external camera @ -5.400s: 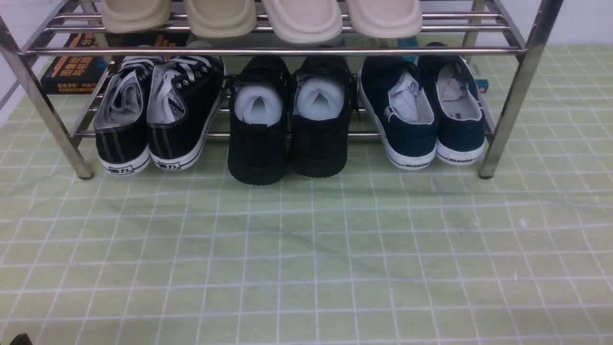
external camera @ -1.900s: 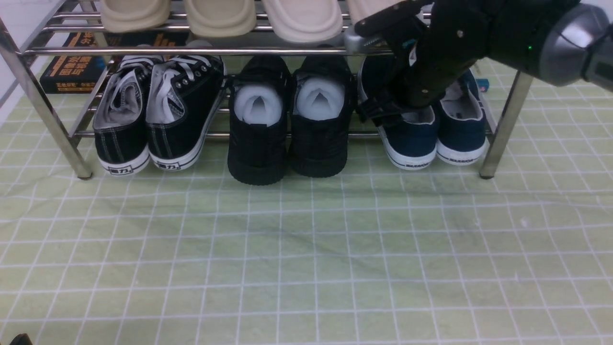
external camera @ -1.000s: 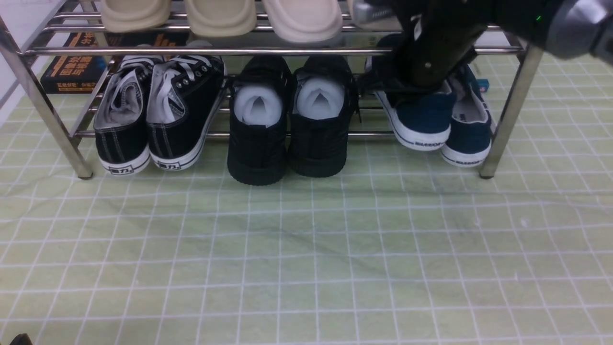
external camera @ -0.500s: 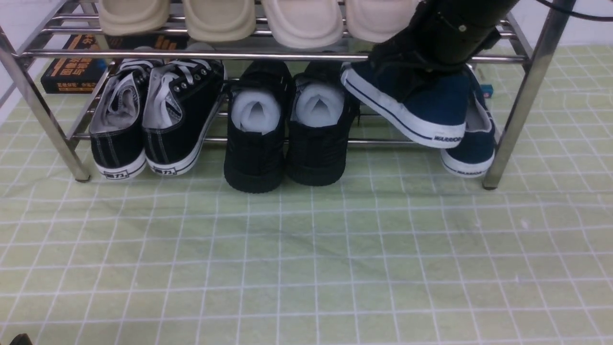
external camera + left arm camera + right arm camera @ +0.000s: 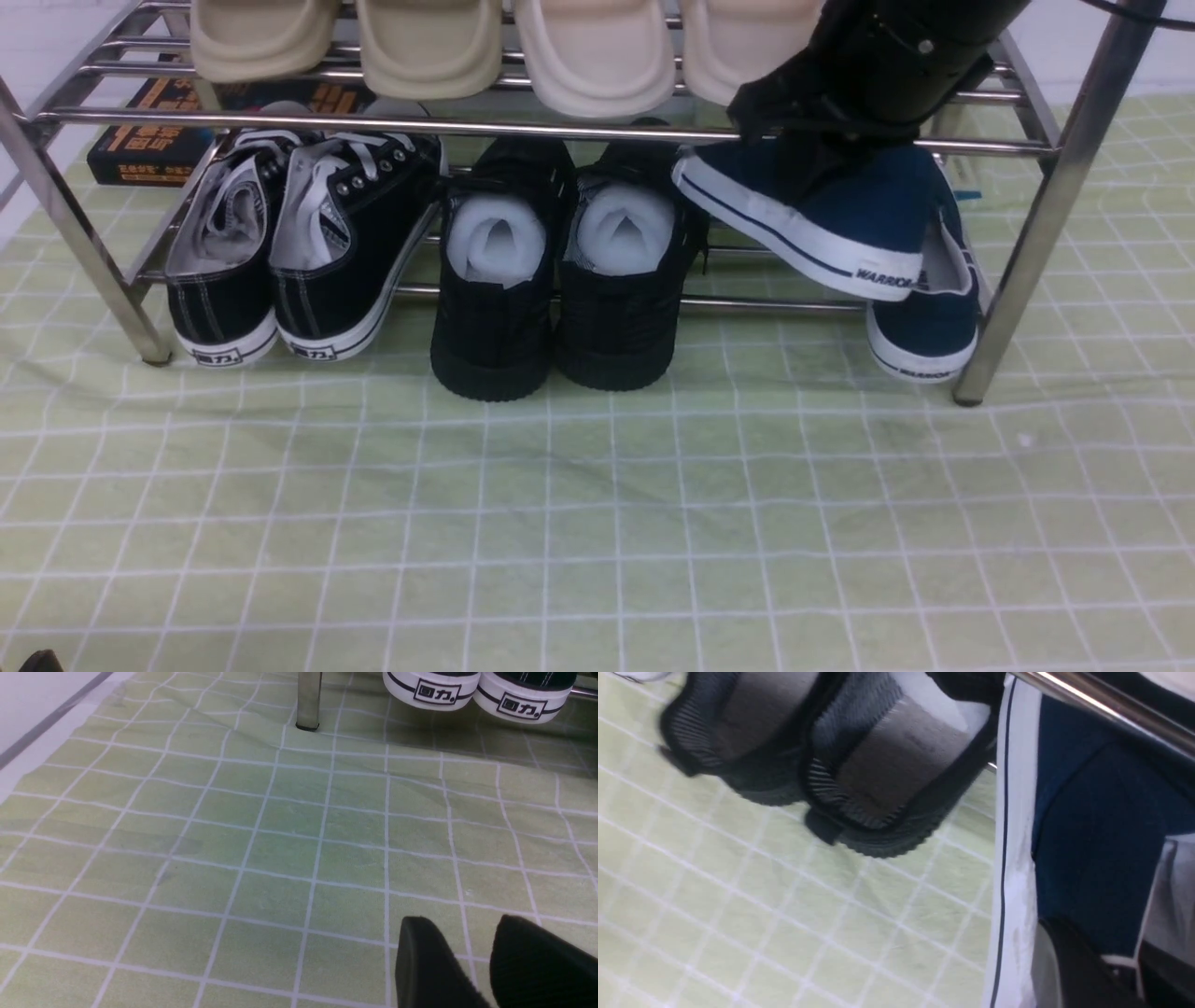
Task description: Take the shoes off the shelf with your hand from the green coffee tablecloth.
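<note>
Surface: one pale-green tablecloth with a grid of thin white lines, lightly wrinkled, spread beneath everything.

Nearest, left side: left gripper, black, over the cloth; its two fingers stand apart, with cloth showing between them.

Right side: right gripper, black, closed on the side of one navy slip-on, one finger outside and one inside the shoe. This shoe is tilted, white sole edge turned partly forward, "WARRIOR" end lower, and lies partly behind the front bar of the upper tier. Whether it touches its mate cannot be told.

Its mate, the other navy slip-on, rests on the lower tier beside the rack's right front leg, partly hidden by the held one.

Also on the lower tier: one pair of all-black shoes, white stuffing inside, in the middle; one pair of black lace-up sneakers, white soles, near the left front leg.

Shoe rack: shiny metal tubes, two tiers, angled legs.

Upper tier: four pale clogs in a row, cut off by the view's edge.

Behind the rack, left: a dark book, orange lettering. Farthest: a white wall.
</note>
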Tool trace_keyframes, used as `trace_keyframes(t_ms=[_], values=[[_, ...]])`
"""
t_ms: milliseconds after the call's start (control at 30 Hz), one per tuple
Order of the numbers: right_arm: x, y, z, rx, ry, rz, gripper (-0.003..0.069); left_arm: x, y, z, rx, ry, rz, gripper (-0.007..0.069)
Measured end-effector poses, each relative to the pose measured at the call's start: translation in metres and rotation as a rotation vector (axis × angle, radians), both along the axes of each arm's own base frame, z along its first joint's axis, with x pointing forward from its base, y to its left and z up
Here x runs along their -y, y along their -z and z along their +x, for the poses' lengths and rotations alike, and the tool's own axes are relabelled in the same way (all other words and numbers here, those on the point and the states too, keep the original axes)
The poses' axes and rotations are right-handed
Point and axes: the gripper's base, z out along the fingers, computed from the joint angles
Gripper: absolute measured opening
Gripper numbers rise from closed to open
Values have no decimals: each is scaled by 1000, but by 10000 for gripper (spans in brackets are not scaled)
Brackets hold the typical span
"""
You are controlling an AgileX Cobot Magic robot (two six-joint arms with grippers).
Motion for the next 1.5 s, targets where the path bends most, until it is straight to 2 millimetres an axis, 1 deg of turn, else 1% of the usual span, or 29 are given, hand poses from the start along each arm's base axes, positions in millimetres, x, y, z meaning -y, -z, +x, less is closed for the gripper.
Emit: trace_keyframes(t_ms=[100, 167, 400, 433, 467, 567, 833, 933, 1200, 1333, 1500], values=[[1, 8, 6, 10, 9, -55, 38, 0, 0, 0, 0, 0, 0, 242], [1, 15, 14, 34, 17, -89, 38, 0, 0, 0, 0, 0, 0, 242], [-7, 39, 38, 97, 27, -110, 38, 0, 0, 0, 0, 0, 0, 242], [-8, 39, 39, 102, 27, -109, 38, 0, 0, 0, 0, 0, 0, 242], [-9, 45, 45, 113, 30, -124, 38, 0, 0, 0, 0, 0, 0, 242], [-8, 48, 52, 110, 39, -129, 38, 0, 0, 0, 0, 0, 0, 242], [7, 46, 85, 129, 127, -60, 38, 0, 0, 0, 0, 0, 0, 242], [9, 48, 91, 110, 138, -30, 38, 0, 0, 0, 0, 0, 0, 242], [12, 47, 95, 73, 145, -2, 39, 0, 0, 0, 0, 0, 0, 242], [13, 38, 89, 34, 136, 16, 40, 0, 0, 0, 0, 0, 0, 242], [11, 27, 83, 29, 127, 75, 42, 0, 0, 0, 0, 0, 0, 242]])
